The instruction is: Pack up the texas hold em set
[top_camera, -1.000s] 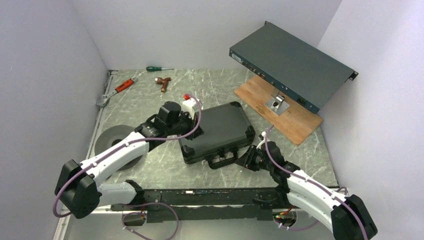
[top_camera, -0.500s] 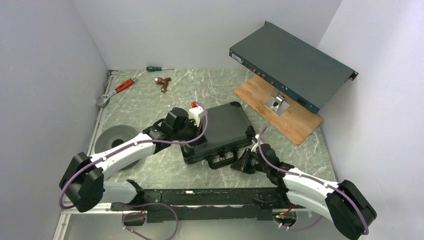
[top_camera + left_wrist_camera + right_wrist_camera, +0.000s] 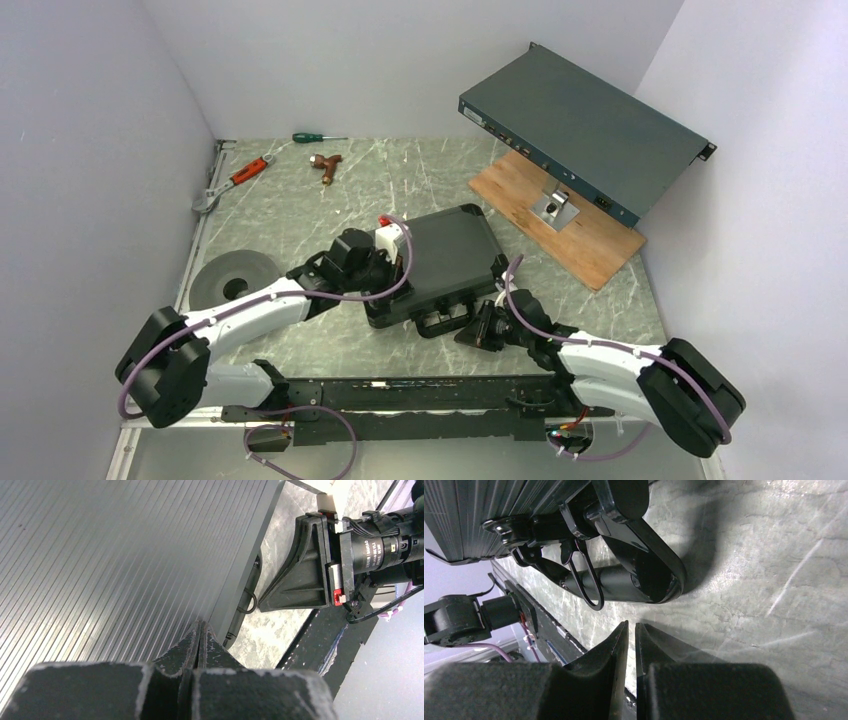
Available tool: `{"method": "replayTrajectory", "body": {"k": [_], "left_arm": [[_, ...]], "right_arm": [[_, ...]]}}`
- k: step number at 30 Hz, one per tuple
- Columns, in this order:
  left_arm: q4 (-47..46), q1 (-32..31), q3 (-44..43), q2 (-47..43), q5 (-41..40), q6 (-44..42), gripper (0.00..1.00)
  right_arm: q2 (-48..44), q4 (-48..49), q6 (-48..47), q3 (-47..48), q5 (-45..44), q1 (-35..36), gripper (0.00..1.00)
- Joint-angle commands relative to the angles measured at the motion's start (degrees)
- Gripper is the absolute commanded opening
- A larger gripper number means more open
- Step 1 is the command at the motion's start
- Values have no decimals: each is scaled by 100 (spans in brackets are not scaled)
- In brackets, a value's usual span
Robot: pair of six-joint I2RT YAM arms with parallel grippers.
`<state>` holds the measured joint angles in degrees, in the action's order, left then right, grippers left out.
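The black hard case (image 3: 450, 255) lies closed on the table, its handle (image 3: 440, 322) on the near side. Chips, card decks and dice are out of view. My left gripper (image 3: 398, 282) is shut and empty, its tips (image 3: 200, 630) pressed on the ribbed lid (image 3: 125, 555) near the front edge. My right gripper (image 3: 472, 330) is shut and empty, low over the table just right of the handle. In the right wrist view its tips (image 3: 631, 630) sit just short of the handle (image 3: 644, 555) and a wire latch loop (image 3: 586, 582), not touching either.
A long grey-green rack box (image 3: 585, 130) leans on a wooden board (image 3: 575, 235) at the back right. A green screwdriver (image 3: 318, 137), a red-handled tool (image 3: 240, 175) and a brown fitting (image 3: 325, 165) lie at the back left. A grey disc (image 3: 230, 275) lies at the left.
My left gripper has slid nearer across the lid toward its front edge. My right gripper has moved left and lower, closer to the handle.
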<state>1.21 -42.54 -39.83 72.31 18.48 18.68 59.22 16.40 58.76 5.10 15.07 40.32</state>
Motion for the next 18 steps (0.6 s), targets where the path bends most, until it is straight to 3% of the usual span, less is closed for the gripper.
{"method": "replayTrajectory", "body": {"k": [1,18], "left_arm": [[367,-72,489,-19,-312,97,0],[468,-79,737,-327,-503,73,0]], "right_arm": [[126,348,127,140,-248,63,12],[523,679,415,329,-325,91,13]]}}
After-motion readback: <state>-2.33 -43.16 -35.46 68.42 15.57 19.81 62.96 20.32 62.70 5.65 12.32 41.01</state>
